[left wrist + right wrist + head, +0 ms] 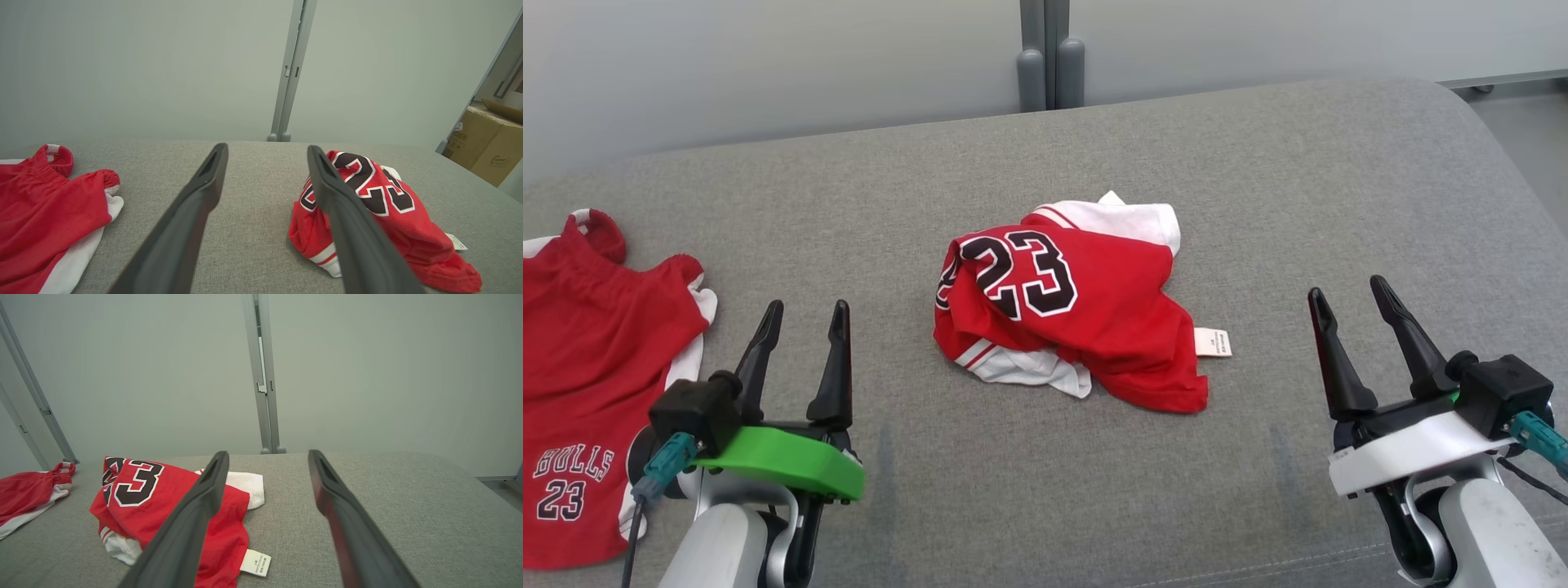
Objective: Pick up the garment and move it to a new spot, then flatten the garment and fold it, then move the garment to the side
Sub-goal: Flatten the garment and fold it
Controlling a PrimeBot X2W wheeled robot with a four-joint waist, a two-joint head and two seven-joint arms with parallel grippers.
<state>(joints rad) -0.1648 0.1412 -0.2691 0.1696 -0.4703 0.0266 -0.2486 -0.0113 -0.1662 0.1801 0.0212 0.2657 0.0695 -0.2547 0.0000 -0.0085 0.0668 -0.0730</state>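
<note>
The crumpled jersey (1070,306) lies at the middle of the grey, perhaps padded, table (1258,163), between the left gripper (809,305) and right gripper (1346,286), jaws wide, empty.

The crumpled jersey (1111,327) in the middle of the cushion (1258,163) is red with white trim and a black 23 outlined in white. The shorts (596,367) at the left edge are red, white-striped, lettered BULLS 23. The cushion is plain grey weave.
</note>
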